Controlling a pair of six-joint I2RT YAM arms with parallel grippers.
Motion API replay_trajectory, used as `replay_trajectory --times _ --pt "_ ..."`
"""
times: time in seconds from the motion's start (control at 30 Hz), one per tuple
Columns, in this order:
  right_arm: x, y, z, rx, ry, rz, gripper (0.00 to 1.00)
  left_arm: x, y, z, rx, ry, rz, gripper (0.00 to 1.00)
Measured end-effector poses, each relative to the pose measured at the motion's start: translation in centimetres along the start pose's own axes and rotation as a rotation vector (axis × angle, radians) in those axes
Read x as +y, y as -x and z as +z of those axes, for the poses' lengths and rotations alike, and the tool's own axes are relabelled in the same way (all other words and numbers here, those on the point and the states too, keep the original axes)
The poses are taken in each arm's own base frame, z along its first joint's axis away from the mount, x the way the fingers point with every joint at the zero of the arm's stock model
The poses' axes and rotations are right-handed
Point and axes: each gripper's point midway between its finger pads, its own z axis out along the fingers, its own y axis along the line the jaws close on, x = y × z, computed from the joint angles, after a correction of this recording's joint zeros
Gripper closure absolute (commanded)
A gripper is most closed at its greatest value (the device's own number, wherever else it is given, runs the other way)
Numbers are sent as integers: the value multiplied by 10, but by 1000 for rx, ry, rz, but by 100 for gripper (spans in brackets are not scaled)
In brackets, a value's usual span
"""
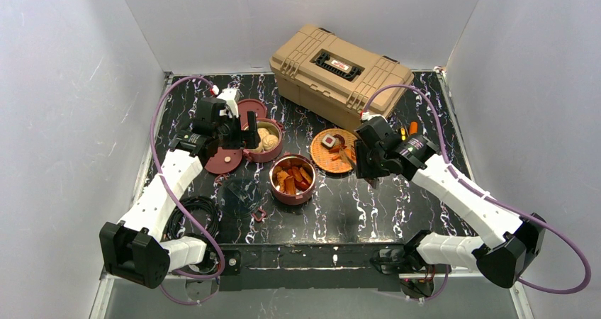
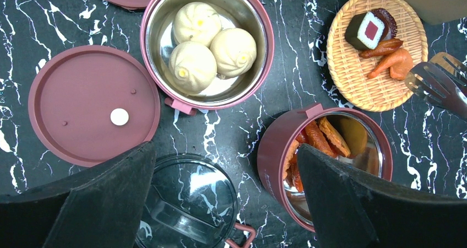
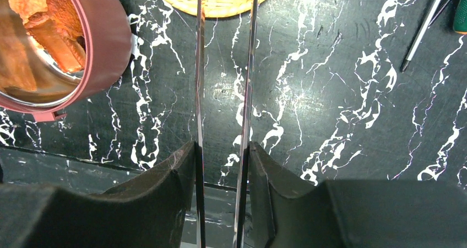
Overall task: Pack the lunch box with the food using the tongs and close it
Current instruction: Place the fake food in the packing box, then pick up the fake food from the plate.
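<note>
Right gripper: jaws clenched on tongs, tips at woven plate edge. Left gripper: jaws released wide, above counter beside uncovered bun bowl and chunk bowl.

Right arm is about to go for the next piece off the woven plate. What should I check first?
1. right gripper clamped on tongs: ok.
2. Tong arms apart, nothing pinched: ok.
3. Tips at the woven plate: ok, at its edge.
4. Food left to pick: ok, orange chunks and a dark block.
5. Room in chunk bowl: cannot tell, partly hidden.
6. left gripper open, empty: ok.
</note>
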Motion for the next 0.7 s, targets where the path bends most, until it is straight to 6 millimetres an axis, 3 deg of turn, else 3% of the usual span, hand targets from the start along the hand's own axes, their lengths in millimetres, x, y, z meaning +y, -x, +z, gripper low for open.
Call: replay_trajectory --times 0.7 --pt "-7 -14 19 74 -49 -47 53 0 -1 1 4 1 0 1"
